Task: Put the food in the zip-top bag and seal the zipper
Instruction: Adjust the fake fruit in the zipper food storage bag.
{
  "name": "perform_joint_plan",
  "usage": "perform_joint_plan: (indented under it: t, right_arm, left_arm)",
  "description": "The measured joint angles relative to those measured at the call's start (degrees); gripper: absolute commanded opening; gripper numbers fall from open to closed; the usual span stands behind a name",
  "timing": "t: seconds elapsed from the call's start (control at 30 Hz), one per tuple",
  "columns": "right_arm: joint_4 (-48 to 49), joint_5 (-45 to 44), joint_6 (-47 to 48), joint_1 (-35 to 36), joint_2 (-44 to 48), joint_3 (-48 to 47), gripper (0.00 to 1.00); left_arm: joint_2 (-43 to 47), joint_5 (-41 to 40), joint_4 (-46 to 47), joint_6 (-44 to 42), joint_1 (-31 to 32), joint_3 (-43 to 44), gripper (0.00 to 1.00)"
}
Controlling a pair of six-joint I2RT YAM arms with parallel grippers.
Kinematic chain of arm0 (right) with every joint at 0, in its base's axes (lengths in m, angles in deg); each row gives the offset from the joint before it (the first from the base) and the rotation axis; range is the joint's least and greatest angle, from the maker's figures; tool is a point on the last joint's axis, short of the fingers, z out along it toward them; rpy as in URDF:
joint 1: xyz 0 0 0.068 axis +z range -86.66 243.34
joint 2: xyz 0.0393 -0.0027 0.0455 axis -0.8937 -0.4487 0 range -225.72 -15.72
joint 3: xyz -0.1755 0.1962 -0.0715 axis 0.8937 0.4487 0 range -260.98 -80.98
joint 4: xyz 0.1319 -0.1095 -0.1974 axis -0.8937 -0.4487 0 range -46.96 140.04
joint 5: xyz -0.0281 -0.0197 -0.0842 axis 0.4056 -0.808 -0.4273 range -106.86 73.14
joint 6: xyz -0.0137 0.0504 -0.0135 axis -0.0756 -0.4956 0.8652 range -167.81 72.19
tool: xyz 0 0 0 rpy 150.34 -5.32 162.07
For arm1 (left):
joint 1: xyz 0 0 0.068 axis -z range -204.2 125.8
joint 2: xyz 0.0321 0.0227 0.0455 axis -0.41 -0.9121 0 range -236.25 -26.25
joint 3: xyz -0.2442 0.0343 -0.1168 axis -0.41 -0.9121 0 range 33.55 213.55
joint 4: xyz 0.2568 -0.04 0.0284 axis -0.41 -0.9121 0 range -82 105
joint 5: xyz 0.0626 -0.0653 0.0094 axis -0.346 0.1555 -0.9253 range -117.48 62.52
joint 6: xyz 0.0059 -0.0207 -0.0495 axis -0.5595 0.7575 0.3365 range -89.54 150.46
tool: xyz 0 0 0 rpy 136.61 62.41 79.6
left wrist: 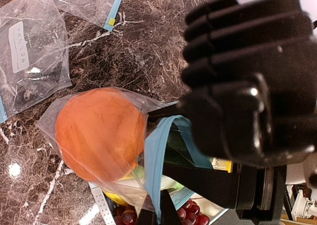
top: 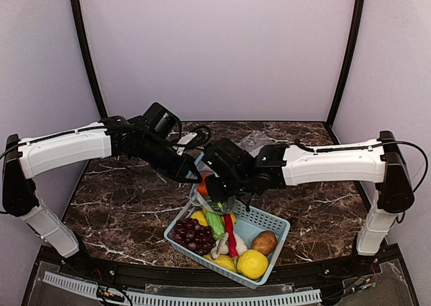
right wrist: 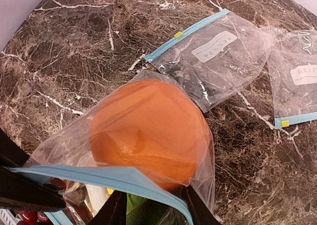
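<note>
L gripper (left wrist: 156, 207) pinching zipper (left wrist: 152, 155) edge, R gripper (right wrist: 154, 205) holding avocado (right wrist: 141, 214)

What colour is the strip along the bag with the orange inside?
Light blue. The zipper strip shows best in the right wrist view.

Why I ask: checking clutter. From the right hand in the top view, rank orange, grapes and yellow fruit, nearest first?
From the right hand:
1. Orange, just left of it.
2. Grapes, left side of the basket.
3. Yellow fruit, basket's near right corner.
</note>
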Motion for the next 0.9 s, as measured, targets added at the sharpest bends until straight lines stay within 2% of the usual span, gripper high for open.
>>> perform_joint_plan:
  t: [0.1,0.23,0.37,0.5,0.73,0.9]
  right_arm:
    - [0.1,0.4,0.0,-0.2,0.0,0.0,0.38]
    - [0.2,1.3,0.5,-0.5,0.5,0.1,0.46]
    - [0.8,3.6,2.1,-1.1,4.5,2.4,0.64]
    - [2.0,7.9,4.0,-1.3,13.0,6.6,0.74]
    - [3.8,13.0,3.8,-1.4,27.5,14.4,0.77]
    - [2.6,14.5,0.2,-1.3,32.4,21.2,0.75]
  left_arm:
    - [0.0,-0.2,0.0,0.0,0.0,0.0,0.01]
    - [0.0,-0.6,0.0,-0.3,-0.5,0.0,0.01]
    - [0.6,-1.3,0.3,-0.7,-1.6,-0.9,0.01]
    - [2.4,-3.2,0.7,-1.0,-2.9,-2.2,0.01]
    - [7.2,-5.2,3.4,-0.4,-4.0,-6.3,0.01]
    - [10.7,-6.8,4.5,0.7,-5.2,-8.7,0.01]
